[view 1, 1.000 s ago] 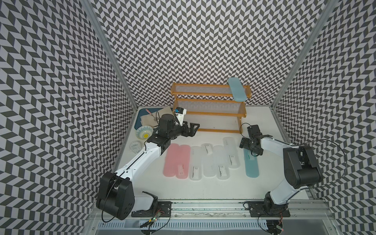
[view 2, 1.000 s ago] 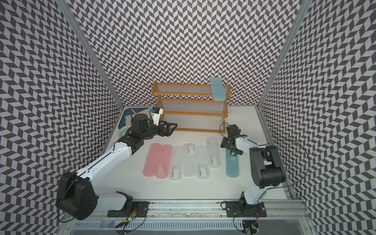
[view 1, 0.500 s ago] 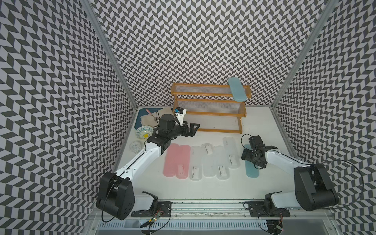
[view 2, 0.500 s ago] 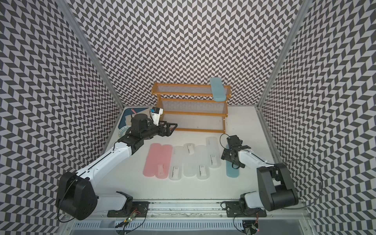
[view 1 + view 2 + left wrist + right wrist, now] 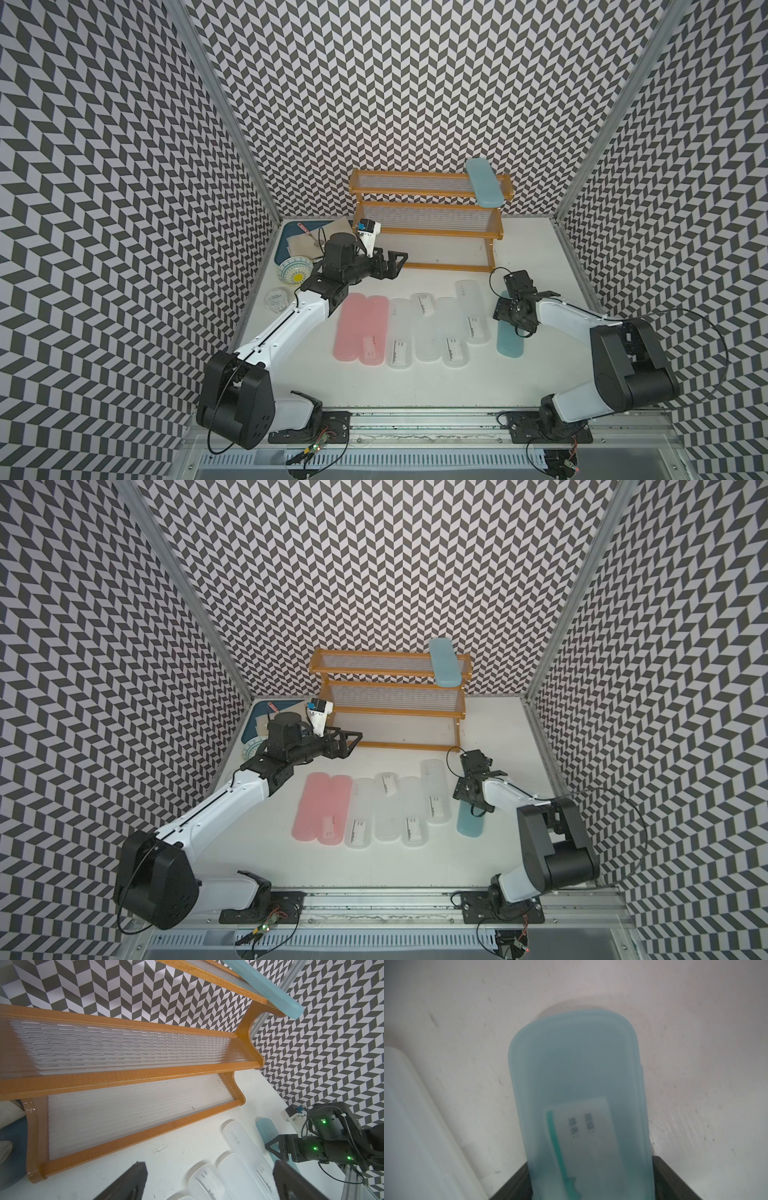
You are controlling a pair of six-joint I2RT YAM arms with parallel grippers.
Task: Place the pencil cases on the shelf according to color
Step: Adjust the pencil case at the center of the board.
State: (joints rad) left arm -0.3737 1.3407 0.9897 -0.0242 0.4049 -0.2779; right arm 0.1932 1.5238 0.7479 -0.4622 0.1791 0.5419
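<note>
Blue case (image 5: 510, 343), flat on bench (image 5: 415, 382): right end effector (image 5: 514, 309) clenched across its width, presumably for lifting to its twin (image 5: 484, 187) on the shelf's (image 5: 415, 192) top tier; left end effector (image 5: 395, 262) released, empty, waiting near shelf.

I am steering from far away, and this looks like a robot test lab. Three tall walls (image 5: 374, 83) with black-and-white zigzags stand around a white table (image 5: 415, 386). My left arm (image 5: 286, 328) and right arm (image 5: 569, 318) are bolted to a metal rail (image 5: 415, 419) along its front edge.
</note>
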